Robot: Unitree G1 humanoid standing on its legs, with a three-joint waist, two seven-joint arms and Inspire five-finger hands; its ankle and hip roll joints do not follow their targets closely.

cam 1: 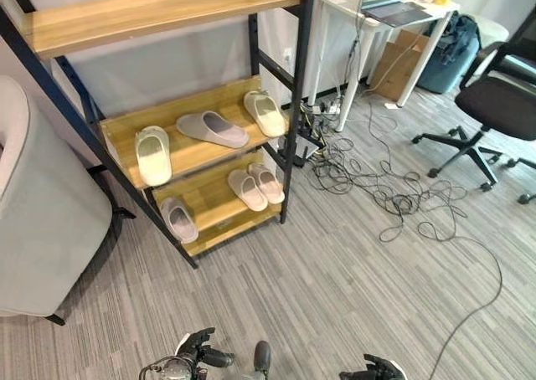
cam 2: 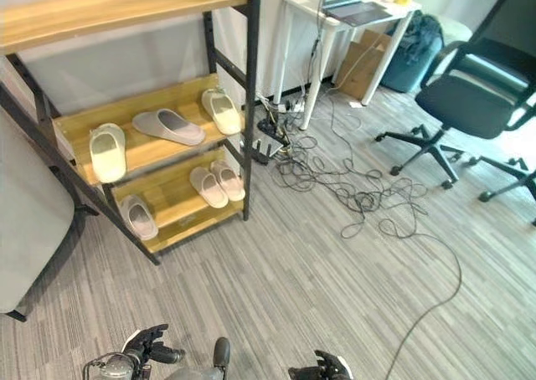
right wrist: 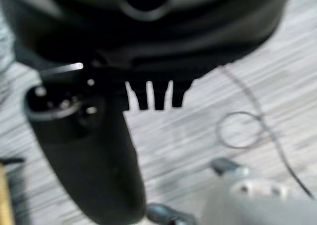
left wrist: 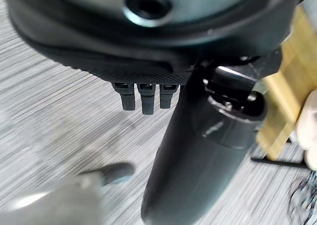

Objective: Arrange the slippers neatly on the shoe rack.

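Six slippers sit on the shoe rack: middle shelf has a grey slipper lying crosswise between two cream ones. Likely light foam, soft, grippy; you should pinch its side wall. Left hand and right hand hang released, holding nothing.

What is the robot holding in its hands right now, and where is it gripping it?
Nothing. The left hand and right hand hang over bare floor with straight fingers, holding nothing. All the slippers lie on the shoe rack.

Head eyes look down, sharing shoe rack; wrist cameras close, probably floorward.
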